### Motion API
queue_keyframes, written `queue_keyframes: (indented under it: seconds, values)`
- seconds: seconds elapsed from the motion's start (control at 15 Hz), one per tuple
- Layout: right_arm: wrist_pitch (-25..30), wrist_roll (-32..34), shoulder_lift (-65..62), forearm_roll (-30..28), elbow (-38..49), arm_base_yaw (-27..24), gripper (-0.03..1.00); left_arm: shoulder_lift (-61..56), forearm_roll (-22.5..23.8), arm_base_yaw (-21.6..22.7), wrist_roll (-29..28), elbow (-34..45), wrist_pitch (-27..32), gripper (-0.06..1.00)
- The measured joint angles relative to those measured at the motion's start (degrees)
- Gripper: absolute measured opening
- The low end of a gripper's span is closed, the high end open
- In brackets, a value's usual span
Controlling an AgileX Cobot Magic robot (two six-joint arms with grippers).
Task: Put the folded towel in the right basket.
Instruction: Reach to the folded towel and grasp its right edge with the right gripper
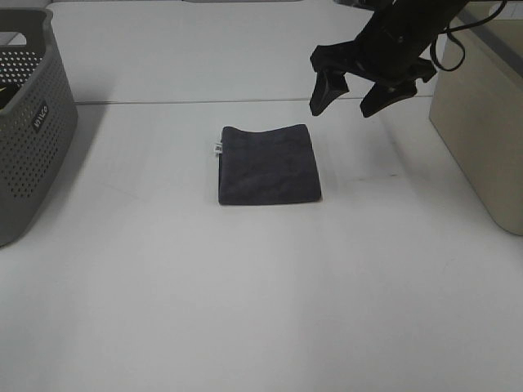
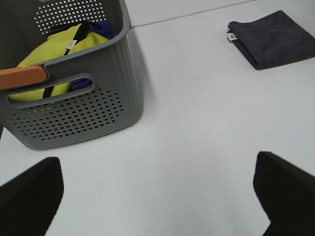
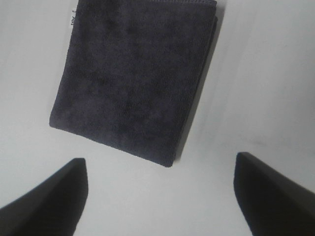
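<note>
Right gripper hangs above the far part of the white table, just beyond and to the right of the folded towel. Its jaws are spread wide and hold nothing. Through its wrist camera I see both dark fingers apart, with the towel flat on the table beyond them, untouched.

The towel is dark grey, folded into a near square, and lies about mid-table, somewhat toward the far side. A small white tag sticks out at its far left corner.

The right basket is a beige bin at the right edge of the table, well apart from the towel. I cannot see inside it.

The left gripper shows only in its own wrist view. Its two black fingers are wide apart over bare table, gripping nothing.

Just beside it stands the grey perforated basket at the left edge. That basket holds a yellow cloth with something purple behind it.
</note>
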Motion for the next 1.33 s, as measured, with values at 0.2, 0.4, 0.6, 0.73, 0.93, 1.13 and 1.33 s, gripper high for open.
queue_keyframes:
  seconds: [0.2, 0.4, 0.6, 0.73, 0.93, 1.13, 1.33]
  values:
    - [2.9, 0.0, 7.1, 2.3, -5.8, 0.0, 0.75, 0.0, 0.0, 0.0, 0.0, 0.0, 0.0, 0.99]
    - [5.9, -1.0, 13.8, 4.0, -12.4, 0.0, 0.75, 0.0, 0.0, 0.0, 0.0, 0.0, 0.0, 0.99]
    - [8.7, -4.2, 19.9, 10.2, -17.1, -1.7, 0.75, 0.0, 0.0, 0.0, 0.0, 0.0, 0.0, 0.99]
    - [9.3, -6.2, 22.7, 14.6, -17.7, -4.5, 0.75, 0.0, 0.0, 0.0, 0.0, 0.0, 0.0, 0.99]
    - [9.7, -8.2, 25.1, 16.0, -17.8, -5.6, 0.75, 0.0, 0.0, 0.0, 0.0, 0.0, 0.0, 0.99]
    - [9.6, -9.6, 27.0, 19.9, -17.9, -5.4, 0.75, 0.0, 0.0, 0.0, 0.0, 0.0, 0.0, 0.99]
    - [8.9, -11.1, 28.1, 22.9, -18.3, -5.0, 0.69, 0.0, 0.0, 0.0, 0.0, 0.0, 0.0, 0.99]
